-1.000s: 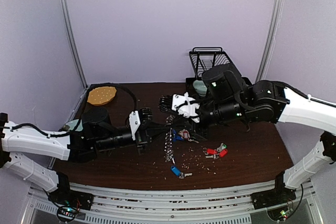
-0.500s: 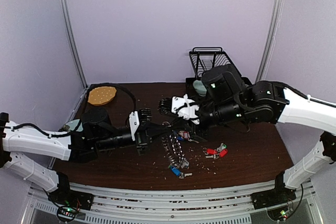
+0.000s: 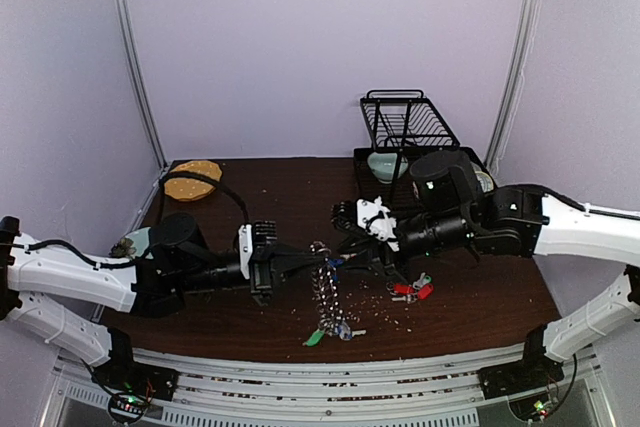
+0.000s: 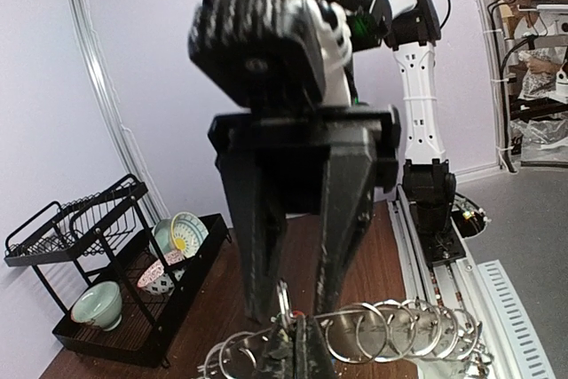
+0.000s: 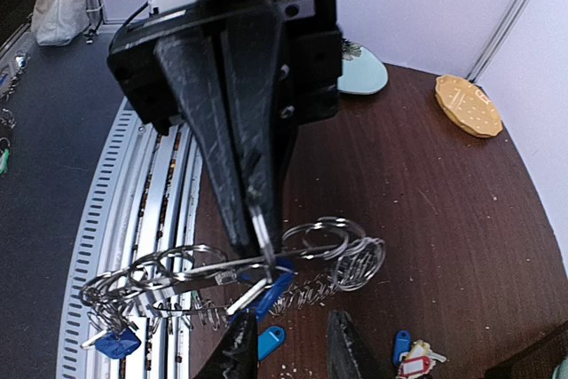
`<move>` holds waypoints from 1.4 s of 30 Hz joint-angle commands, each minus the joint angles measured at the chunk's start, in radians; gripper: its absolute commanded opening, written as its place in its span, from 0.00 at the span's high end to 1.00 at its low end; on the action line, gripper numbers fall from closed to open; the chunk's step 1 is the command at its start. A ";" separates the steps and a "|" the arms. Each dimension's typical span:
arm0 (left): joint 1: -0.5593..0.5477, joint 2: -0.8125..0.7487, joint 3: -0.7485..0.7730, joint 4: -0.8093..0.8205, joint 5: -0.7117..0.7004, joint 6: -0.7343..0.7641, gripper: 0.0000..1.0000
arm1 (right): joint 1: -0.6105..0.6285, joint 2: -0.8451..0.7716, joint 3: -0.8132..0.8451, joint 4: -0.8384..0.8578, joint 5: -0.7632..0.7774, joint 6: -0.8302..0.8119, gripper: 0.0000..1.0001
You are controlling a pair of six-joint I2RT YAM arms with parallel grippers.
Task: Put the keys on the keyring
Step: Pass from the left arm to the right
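My left gripper (image 3: 312, 263) is shut on one ring of the keyring (image 3: 326, 292), a chain of linked silver rings that droops from it to the table. In the left wrist view its fingertips (image 4: 297, 354) pinch an upright ring, with more rings (image 4: 399, 333) strung out to the right. My right gripper (image 3: 358, 250) stands open just right of the keyring; in its own view (image 5: 293, 352) nothing sits between its fingers. A blue-tagged key (image 5: 277, 283) hangs on the keyring, and blue (image 3: 335, 325) and green (image 3: 314, 338) tags lie at its low end. Loose red-tagged keys (image 3: 412, 290) lie to the right.
A black dish rack (image 3: 405, 119) holding bowls stands at the back right. An orange disc (image 3: 192, 180) lies at the back left and a pale plate (image 3: 135, 240) at the left edge. Crumbs are scattered around the keys. Another blue tag (image 5: 266, 341) lies on the wood.
My right gripper has opened and drawn back to the right and lower. The left gripper stays shut on the keyring, which now hangs down longer, with a green tag showing at its end.
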 commanded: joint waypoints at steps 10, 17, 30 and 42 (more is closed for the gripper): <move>-0.004 -0.020 -0.032 0.188 -0.024 -0.005 1.00 | 0.004 -0.005 -0.119 0.204 -0.141 0.115 0.63; -0.004 -0.012 -0.041 0.232 0.001 -0.016 1.00 | 0.015 -0.099 -0.209 0.325 -0.126 0.121 0.59; -0.005 0.008 -0.015 0.242 0.029 -0.032 1.00 | 0.043 -0.053 -0.259 0.524 -0.077 0.156 0.64; -0.004 0.011 -0.031 0.317 0.006 -0.051 1.00 | 0.043 -0.022 -0.273 0.547 -0.016 0.172 0.98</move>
